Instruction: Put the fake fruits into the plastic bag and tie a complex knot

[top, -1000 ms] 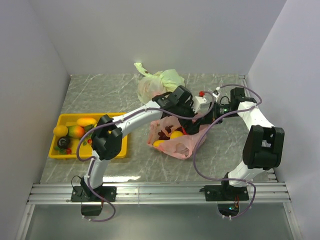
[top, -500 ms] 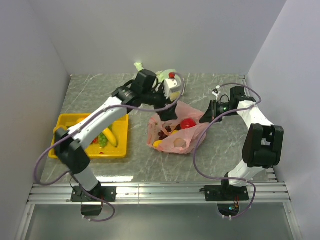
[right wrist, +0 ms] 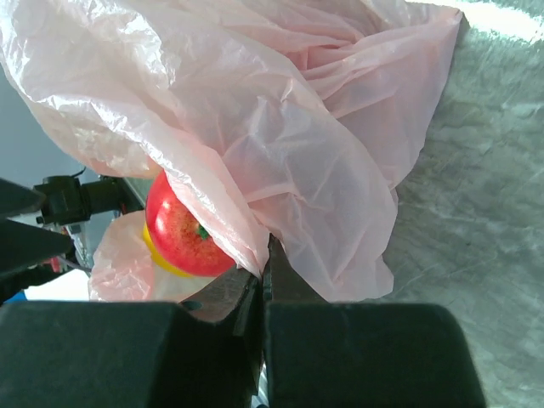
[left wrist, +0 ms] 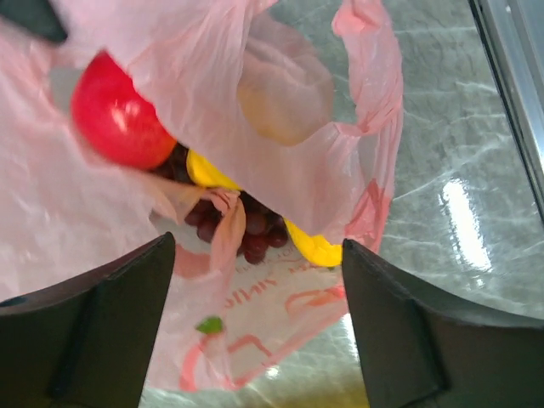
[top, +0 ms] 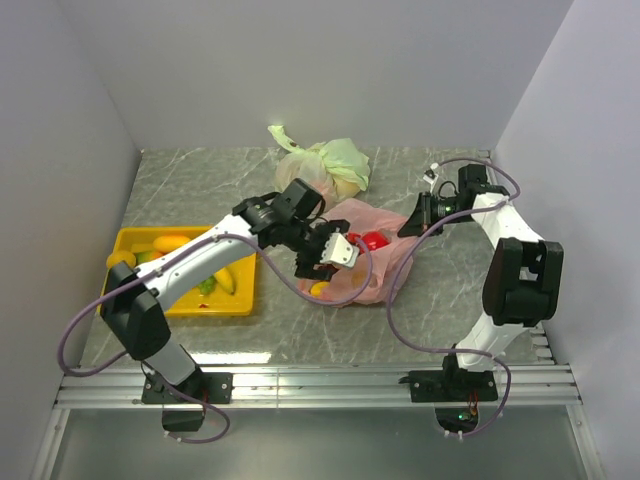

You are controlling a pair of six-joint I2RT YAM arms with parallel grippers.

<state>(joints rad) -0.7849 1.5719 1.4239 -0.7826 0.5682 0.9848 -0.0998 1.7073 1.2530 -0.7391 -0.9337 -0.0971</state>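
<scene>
Left jaws, spread and empty, have moved sideways to the mouth of the thin pink plastic bag (left wrist: 280, 110), which lies on the bench (top: 200, 190) holding glossy plastic fruits (left wrist: 119, 119). Right jaws, pressed together, pinch its rim. If the left jaws snag the film, they could pull it loose and spill fruit.

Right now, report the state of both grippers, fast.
Left gripper: jaws open, holding nothing.
Right gripper: jaws shut on the thin translucent pink plastic bag.
</scene>
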